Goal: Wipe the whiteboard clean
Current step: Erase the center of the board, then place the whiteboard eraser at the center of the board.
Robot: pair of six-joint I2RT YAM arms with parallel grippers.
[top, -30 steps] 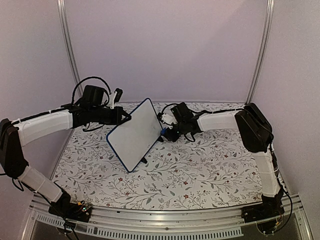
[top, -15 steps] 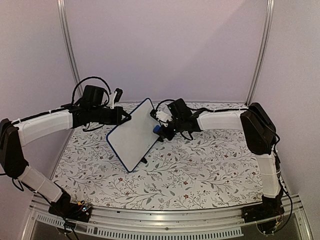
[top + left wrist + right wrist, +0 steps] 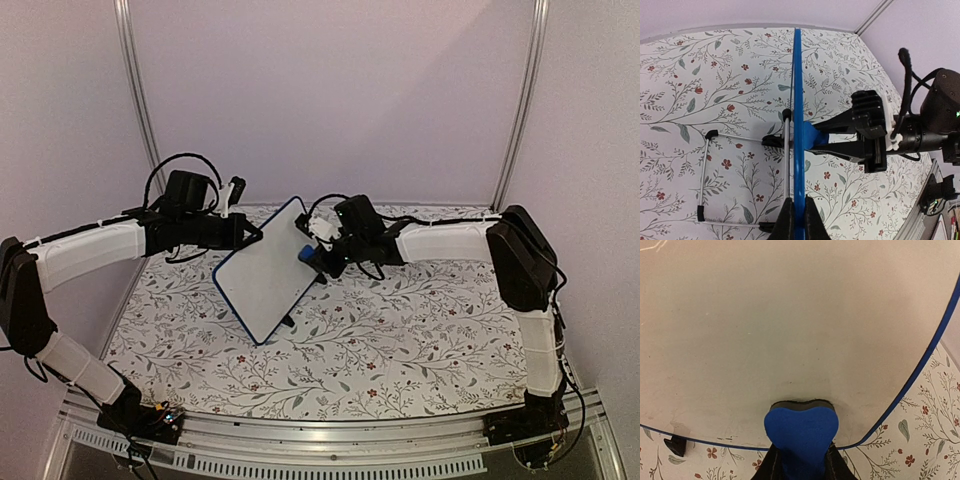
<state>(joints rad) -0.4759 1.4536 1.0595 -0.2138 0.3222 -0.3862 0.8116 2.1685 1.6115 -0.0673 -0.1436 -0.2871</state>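
the board (image 3: 268, 275) stands tilted on the surface (image 3: 400, 340): it looks light, stiff, slick-faced, easily tipped, best held by its rim. the left gripper (image 3: 795, 222) pinches that blue edge; the right gripper (image 3: 801, 467) pinches the eraser (image 3: 801, 432) against its face.

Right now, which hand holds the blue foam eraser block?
The right hand, pressing the blue eraser on the white blue-edged whiteboard; the left hand clamps that board's edge.

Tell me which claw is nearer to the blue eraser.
Right. The right claw is shut on the eraser, holding it against the face of the whiteboard. The left claw clamps the whiteboard's edge, apart from the eraser.
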